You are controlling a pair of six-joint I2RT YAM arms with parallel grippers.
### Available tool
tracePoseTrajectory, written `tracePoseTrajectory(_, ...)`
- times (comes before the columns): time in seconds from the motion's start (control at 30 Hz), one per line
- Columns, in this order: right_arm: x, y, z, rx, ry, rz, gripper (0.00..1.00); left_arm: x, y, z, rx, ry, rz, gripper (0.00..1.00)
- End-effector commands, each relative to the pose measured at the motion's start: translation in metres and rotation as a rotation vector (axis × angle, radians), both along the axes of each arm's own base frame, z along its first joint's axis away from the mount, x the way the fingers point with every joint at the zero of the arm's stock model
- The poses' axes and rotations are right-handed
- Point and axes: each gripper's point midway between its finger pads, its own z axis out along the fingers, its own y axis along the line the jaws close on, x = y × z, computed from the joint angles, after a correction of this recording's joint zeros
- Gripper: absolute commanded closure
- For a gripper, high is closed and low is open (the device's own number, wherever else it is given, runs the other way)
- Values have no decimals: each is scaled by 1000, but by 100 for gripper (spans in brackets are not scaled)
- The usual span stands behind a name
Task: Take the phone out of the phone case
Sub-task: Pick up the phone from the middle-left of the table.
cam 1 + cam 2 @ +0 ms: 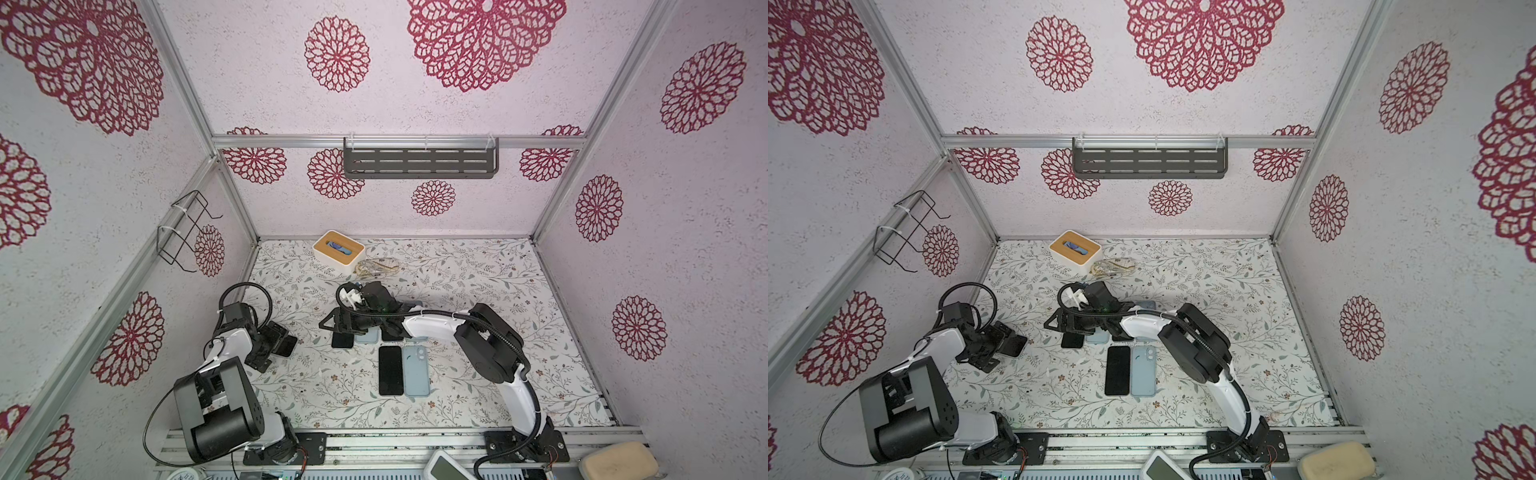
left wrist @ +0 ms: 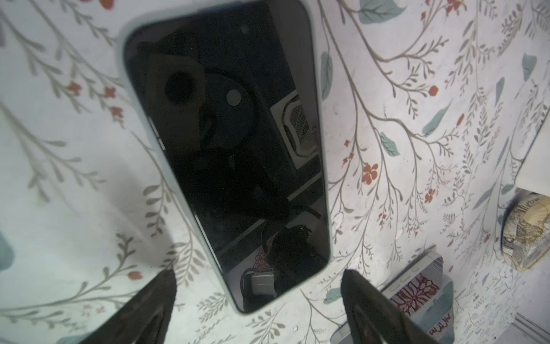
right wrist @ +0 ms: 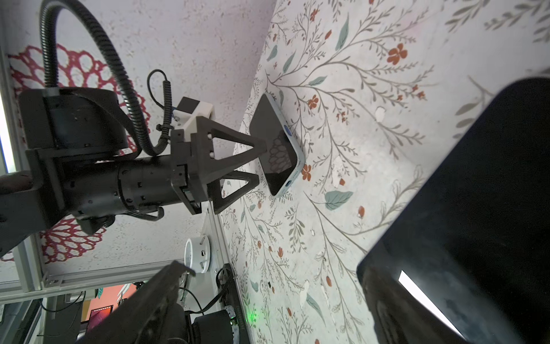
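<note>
Just ahead of the left claw (image 2: 259, 275): phone (image 2: 226, 149) in pale phone case (image 3: 294, 149). Lies screen up on the bench (image 1: 478, 291), toward its left side. Points with long axis straight away from that claw, near short end between the spread fingers (image 2: 154, 297), seemingly touching neither. Left claw released, grasping nothing. Right claw (image 3: 275, 269) also released, farther off.

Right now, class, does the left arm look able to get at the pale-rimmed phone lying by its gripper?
Probably yes: the left gripper stands open, a finger either side of the pale-rimmed phone at its near end, with nothing between.
</note>
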Motion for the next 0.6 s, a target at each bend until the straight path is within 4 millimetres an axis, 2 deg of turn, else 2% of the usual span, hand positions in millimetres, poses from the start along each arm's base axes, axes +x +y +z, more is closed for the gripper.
tracePoseTrajectory(0.0,-2,7,27,82,-35,20,1,-4,10,-8,65,104,-7,8)
tracePoseTrajectory(0.13,-4,6,34,95,-55,30,1,4,11,-13,85,127,0,1)
tracePoseTrajectory(0.33,-8,4,41,125,-76,51,1,16,10,-12,121,153,-10,3)
tracePoseTrajectory(0.57,-9,7,35,147,-58,60,1,-2,20,-25,181,354,-2,0)
